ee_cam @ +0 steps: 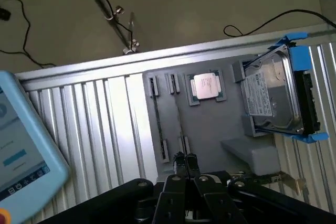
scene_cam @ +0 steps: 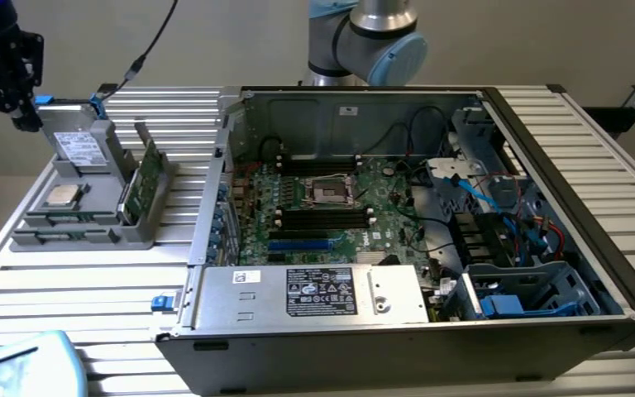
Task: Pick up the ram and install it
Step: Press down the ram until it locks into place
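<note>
Ram (scene_cam: 141,178) stood on edge along the holder's (scene_cam: 31,242) six-o'clock side. Fingers (ee_cam: 191,162) were pressed together, empty, over the holder's edge; bare worktop (scene_cam: 86,289) lay open at its six o'clock.

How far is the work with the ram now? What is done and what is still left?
Nothing looks done yet: the ram stands in the gray holder beside the open computer case. In hand: nothing; the pincer is shut and empty, above the holder. Left: gripping the ram and seating it in a black slot on the motherboard.
</note>
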`<move>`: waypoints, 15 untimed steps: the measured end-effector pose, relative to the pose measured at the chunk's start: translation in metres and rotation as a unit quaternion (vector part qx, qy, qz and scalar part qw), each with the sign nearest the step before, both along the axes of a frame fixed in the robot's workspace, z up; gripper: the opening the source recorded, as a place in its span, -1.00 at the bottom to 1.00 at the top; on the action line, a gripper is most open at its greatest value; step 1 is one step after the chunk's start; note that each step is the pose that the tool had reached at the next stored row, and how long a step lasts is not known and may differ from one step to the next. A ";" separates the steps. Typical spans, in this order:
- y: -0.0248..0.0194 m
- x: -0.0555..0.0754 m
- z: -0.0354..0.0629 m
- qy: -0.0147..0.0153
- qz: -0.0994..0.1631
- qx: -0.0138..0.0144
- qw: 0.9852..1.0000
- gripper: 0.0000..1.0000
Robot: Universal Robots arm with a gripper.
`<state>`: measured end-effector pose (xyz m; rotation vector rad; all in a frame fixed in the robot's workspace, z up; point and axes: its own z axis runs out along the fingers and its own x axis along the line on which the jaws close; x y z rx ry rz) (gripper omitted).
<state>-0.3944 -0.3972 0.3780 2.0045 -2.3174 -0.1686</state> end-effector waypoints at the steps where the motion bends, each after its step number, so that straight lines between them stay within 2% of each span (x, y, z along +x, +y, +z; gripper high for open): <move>1: 0.0000 0.000 -0.0004 0.000 0.009 0.000 1.000 -0.79; 6: 0.0000 0.000 -0.0023 0.001 0.054 0.000 0.999 -0.79; 9: 0.0000 0.000 -0.0034 0.001 0.081 0.000 0.997 -0.79; 12: 0.0000 0.000 -0.0039 0.002 0.108 -0.001 0.994 -0.79; 14: 0.0000 0.000 -0.0038 0.002 0.112 -0.001 0.994 -0.76; 15: 0.0000 0.000 -0.0038 0.002 0.112 -0.001 0.994 -0.64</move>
